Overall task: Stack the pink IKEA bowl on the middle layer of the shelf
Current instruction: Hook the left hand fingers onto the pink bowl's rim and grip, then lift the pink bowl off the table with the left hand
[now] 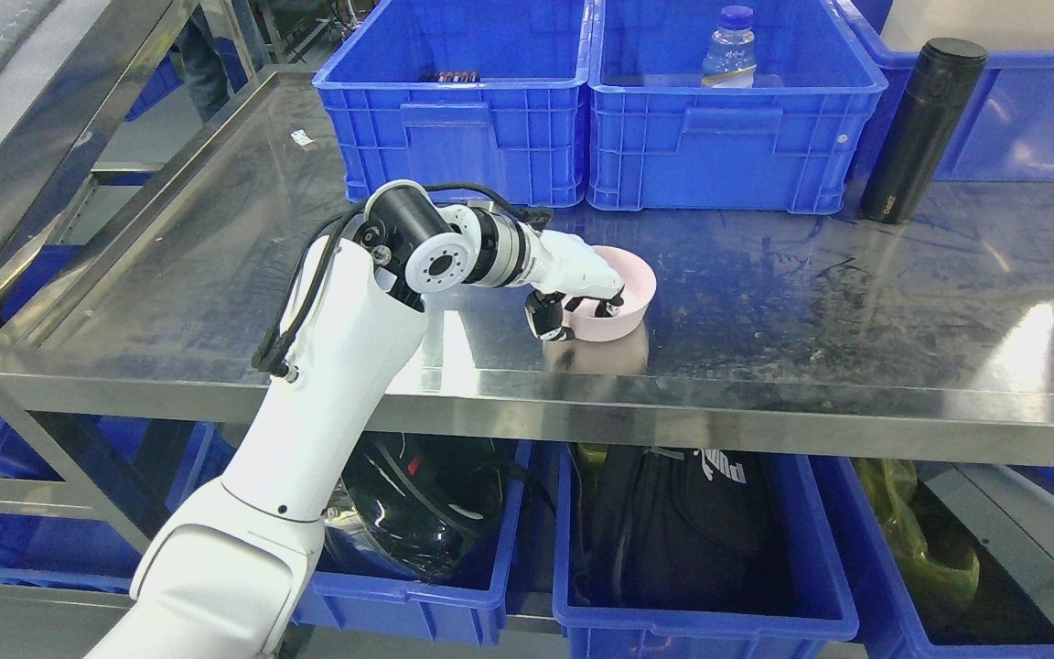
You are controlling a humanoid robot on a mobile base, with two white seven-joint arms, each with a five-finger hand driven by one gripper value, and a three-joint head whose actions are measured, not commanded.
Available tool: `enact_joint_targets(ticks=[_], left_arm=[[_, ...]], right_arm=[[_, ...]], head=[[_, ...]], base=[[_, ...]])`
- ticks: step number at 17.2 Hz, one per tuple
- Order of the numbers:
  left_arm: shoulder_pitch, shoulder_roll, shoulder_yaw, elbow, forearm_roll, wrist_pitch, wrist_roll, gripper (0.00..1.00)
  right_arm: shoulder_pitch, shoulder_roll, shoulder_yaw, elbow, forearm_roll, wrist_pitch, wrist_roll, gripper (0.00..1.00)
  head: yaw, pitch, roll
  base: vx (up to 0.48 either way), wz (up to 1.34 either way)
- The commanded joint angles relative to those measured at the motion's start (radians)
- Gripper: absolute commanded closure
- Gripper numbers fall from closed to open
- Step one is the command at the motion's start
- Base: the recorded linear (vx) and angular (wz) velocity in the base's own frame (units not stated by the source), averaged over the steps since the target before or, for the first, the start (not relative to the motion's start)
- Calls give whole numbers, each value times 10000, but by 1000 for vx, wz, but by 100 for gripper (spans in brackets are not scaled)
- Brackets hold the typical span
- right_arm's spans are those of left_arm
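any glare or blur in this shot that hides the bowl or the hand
Head view: bright glare patches on the steel shelf at right, away from the pink bowl; the bowl and the left hand are sharp; the bowl's dim reflection lies just below it.

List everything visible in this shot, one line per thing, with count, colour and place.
pink bowl: one, pink, steel shelf, near front edge, middle.
steel shelf: one, silver, across the frame.
blue crates: three on the shelf at the back; more below.
water bottle: one, clear with blue cap, inside the middle back crate.
black flask: one, black, upright on the shelf, right of the middle crate.
dark bags: black, in crates under the shelf.
left hand: one, white with dark fingertips, gripping the bowl's near rim.
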Motion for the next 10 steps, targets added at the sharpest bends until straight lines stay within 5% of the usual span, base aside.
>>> enact_joint_targets(ticks=[1,5,8,10], left_arm=[[-123,-370,2821,261,1161,-996,99,100],[-139,-370,4280,-445,2358,-1562,297,100],[516,-370,5092,-477,2928,-3375,1032,99],[1024,-370,5324,-751,3111,-3375,1050,99]], right_arm=[[31,-175,0,-175,0,-7,-5,0],[46,-175,0,-175,0,-7,-5,0],[46,-175,0,-175,0,-7,-5,0],[46,-175,0,-175,0,-7,-5,0]], head=[[0,0,0],[0,0,0],[0,0,0],[0,0,0]], base=[[0,0],[0,0],[0,0],[-5,21]])
